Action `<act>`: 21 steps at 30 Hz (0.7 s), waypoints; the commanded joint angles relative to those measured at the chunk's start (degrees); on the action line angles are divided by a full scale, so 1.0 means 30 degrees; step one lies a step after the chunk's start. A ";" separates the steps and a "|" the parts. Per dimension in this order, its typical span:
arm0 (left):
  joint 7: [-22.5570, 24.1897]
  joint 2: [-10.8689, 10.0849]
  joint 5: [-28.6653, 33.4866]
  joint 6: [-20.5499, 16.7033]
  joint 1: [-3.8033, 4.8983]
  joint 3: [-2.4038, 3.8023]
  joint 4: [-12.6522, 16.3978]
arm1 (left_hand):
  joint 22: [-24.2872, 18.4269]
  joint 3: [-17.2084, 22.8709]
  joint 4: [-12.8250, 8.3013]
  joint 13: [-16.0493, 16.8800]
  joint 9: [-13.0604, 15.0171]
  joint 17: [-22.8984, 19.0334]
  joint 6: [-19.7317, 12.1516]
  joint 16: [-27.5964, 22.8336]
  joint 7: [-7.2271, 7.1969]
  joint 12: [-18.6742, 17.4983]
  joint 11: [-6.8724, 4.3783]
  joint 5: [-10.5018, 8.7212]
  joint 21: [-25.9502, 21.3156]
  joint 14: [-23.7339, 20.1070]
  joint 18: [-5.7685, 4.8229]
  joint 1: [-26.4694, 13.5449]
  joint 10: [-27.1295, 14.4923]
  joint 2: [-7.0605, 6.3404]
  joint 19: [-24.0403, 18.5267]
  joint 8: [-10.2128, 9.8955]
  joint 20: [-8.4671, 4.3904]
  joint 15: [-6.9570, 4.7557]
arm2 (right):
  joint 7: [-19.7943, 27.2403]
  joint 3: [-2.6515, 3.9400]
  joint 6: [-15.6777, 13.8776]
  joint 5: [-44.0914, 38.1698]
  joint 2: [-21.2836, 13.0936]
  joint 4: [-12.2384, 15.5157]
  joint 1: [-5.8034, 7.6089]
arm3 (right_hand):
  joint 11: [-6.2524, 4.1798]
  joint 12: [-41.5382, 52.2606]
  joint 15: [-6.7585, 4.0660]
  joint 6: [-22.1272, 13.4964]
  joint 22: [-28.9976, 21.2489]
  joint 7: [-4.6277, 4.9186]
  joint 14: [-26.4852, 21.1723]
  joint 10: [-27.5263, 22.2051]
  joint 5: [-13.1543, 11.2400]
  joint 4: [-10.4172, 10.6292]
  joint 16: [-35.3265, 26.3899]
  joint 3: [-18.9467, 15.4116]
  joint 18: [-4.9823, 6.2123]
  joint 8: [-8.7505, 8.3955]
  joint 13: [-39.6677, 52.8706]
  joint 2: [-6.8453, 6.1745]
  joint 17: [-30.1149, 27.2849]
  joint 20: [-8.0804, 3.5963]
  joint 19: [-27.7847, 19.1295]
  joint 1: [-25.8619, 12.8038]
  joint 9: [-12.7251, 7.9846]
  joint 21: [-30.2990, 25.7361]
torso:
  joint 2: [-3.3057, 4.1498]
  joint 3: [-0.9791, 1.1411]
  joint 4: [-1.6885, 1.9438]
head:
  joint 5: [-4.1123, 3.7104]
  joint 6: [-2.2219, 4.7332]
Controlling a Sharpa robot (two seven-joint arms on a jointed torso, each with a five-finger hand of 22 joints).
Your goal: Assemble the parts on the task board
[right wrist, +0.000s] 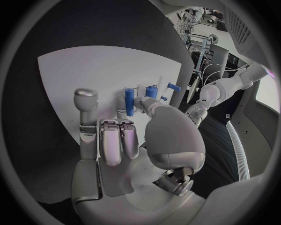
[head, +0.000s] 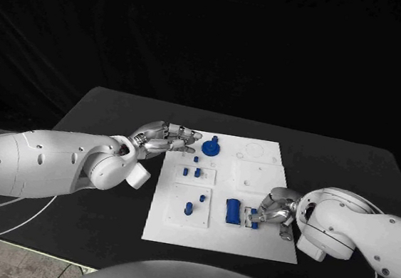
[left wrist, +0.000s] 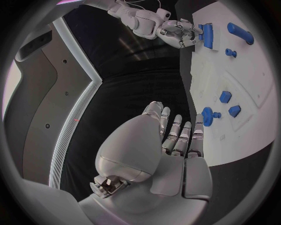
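Note:
The white task board lies mid-table with several blue parts on it. My left hand hovers at the board's far left corner, fingers spread and holding nothing, its fingertips just short of a round blue knob. My right hand hovers at the board's near right edge with its fingers curled. Its fingertips are against a small blue part beside a thick blue cylinder. Whether it grips that part is unclear.
Two small blue blocks sit in a recess at the board's left middle. A blue peg stands in the near left recess. Bare black table surrounds the board.

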 commanded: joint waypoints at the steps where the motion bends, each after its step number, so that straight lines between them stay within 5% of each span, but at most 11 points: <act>1: -0.0118 0.0043 0.0050 0.0491 -0.0015 0.0011 -0.0022 | -0.0008 0.0074 -0.0003 0.0025 -0.0014 0.0022 0.0042 0.0124 0.0199 0.0089 0.0134 0.0080 0.0122 0.0091 -0.0220 0.0174 -0.0006 -0.0058 0.0131 -0.0056 -0.0048 -0.0002 | 0.0378 -0.0004 0.0023 0.0117 0.0035 0.0074 -0.0039 | 0.0012 0.0073 -0.0007 0.0083 0.1485 -0.0151 0.1629 0.2002 -0.0128 -0.0762 -0.0108 0.0665 -0.0003 0.0088 0.5024 0.0050 0.3134 0.0078 0.0219 -0.0165 0.0051 -0.0057 | 0.0006 -0.0008 0.0001 | 0.0013 0.0003; 16: -0.0489 0.0149 0.0046 0.0767 -0.0038 0.0011 -0.0143 | -0.0018 0.0219 -0.0041 0.0033 -0.0002 0.0030 0.0128 0.0200 0.0267 0.0107 0.0215 0.0118 0.0158 0.0185 -0.0299 0.0193 0.0087 -0.0080 0.0186 -0.0036 -0.0055 0.0058 | 0.0516 -0.0002 -0.0207 0.0206 0.0082 0.0100 -0.0046 | -0.0050 0.0073 -0.0057 0.0071 0.1488 -0.0222 0.1629 0.2002 -0.0616 -0.0754 -0.0112 0.0601 -0.0003 0.0370 0.5024 0.0108 0.3122 0.0041 0.0233 -0.0395 0.0280 -0.0025 | 0.0005 -0.0008 -0.0001 | 0.0078 0.0003; 21: -0.0561 0.0169 0.0024 0.0841 -0.0058 0.0011 -0.0171 | -0.0023 0.0272 -0.0053 0.0036 0.0003 0.0031 0.0163 0.0217 0.0284 0.0116 0.0246 0.0127 0.0167 0.0206 -0.0323 0.0197 0.0130 -0.0086 0.0200 -0.0027 -0.0058 0.0076 | 0.0481 -0.0002 -0.0079 0.0023 0.0139 0.0075 -0.0047 | -0.0065 0.0073 -0.0072 -0.0052 0.1482 -0.0238 0.1628 0.2002 -0.1458 -0.0653 -0.0116 0.0486 -0.0006 0.0501 0.5024 0.0150 0.3111 0.0023 0.0233 -0.0649 0.0404 -0.0042 | -0.0006 -0.0010 0.0007 | 0.0017 0.0003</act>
